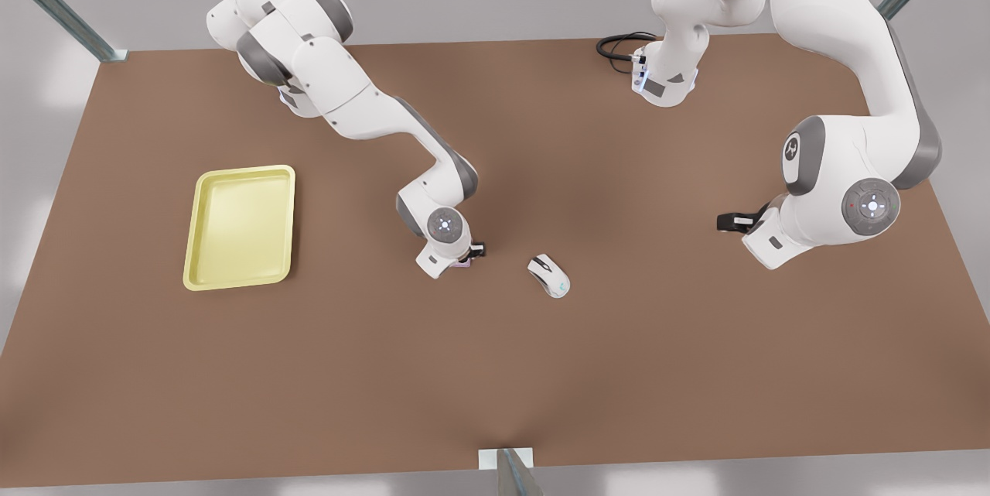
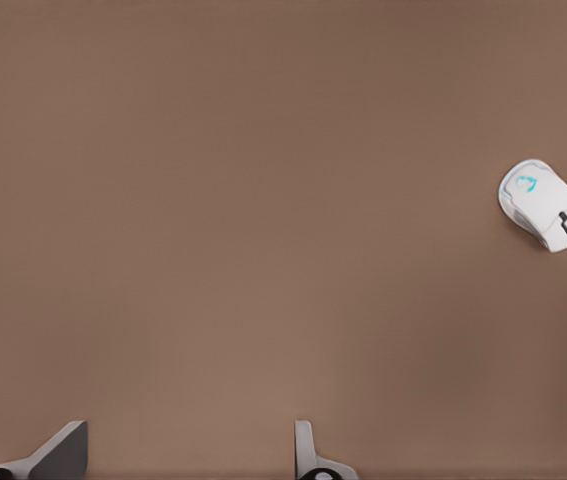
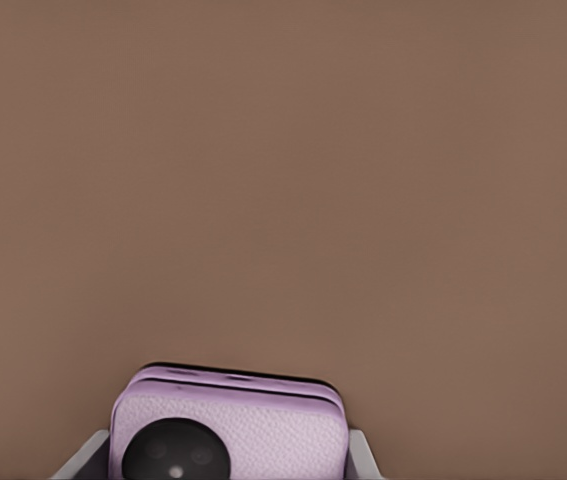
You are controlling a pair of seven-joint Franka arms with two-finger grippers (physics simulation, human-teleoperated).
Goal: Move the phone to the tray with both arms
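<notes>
Front view: brown bench [image 1: 495, 372] with two white arms. The arm on the front view's left reached down near the middle of the bench; its end effector [image 1: 462, 258] sat low, just beside the white computer mouse [image 1: 549, 275], with a sliver of pink at its tip, probably the phone [image 1: 462, 265], mostly hidden there by the wrist.

Right wrist view settled it: the right end effector [image 3: 228, 462] was closed on the phone [image 3: 229, 428], a grey finger [image 3: 83, 460] pressed to each side of the pale pink body. One large black round lens area faced the camera. Whether the phone was touching the bench or just above it, I could not tell.

The tray [image 1: 241, 227], pale yellow, lay flat on the bench well apart from the phone, toward the front view's left.

The other arm, on the front view's right, waited, its black end effector [image 1: 735, 222] held off the bench and well apart from the mouse. Left wrist view: the left end effector [image 2: 188, 455] stood with fingers [image 2: 58, 455] spread wide over bare bench, gripping nothing, the mouse [image 2: 548, 203] off near the frame edge.

A black cable [image 1: 619, 46] looped by the far arm base.
</notes>
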